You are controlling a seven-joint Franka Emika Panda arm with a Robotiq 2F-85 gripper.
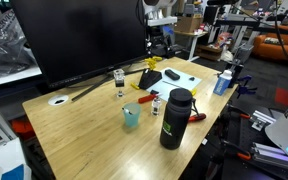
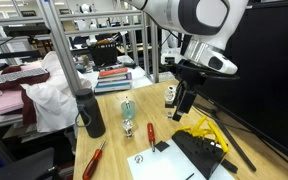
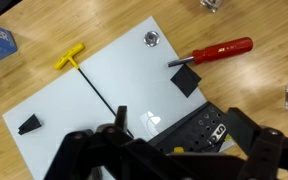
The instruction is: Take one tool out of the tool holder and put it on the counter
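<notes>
Item: black rectangular plastic tool holder [image 3: 199, 135], lower centre of the wrist view, on a white sheet [image 3: 104, 90] over the light-wood plank counter [image 3: 84, 20]; gripper [image 2: 183, 103] hovers directly above, jaws apart, apparently poised to pick one tool.

You had a light-wood tabletop [image 1: 84, 135] carrying a white sheet [image 3: 104, 90]. On the sheet lay a yellow T-handle key [image 3: 69, 60] and a black square [image 3: 186, 81]. A red-handled screwdriver [image 3: 219, 50] lay with its handle on bare wood and its tip at the sheet's edge. A black bottle [image 1: 175, 118] and a teal cup [image 1: 131, 117] stood apart on the wood, and a white cable grommet [image 1: 58, 100] lay flat.
</notes>
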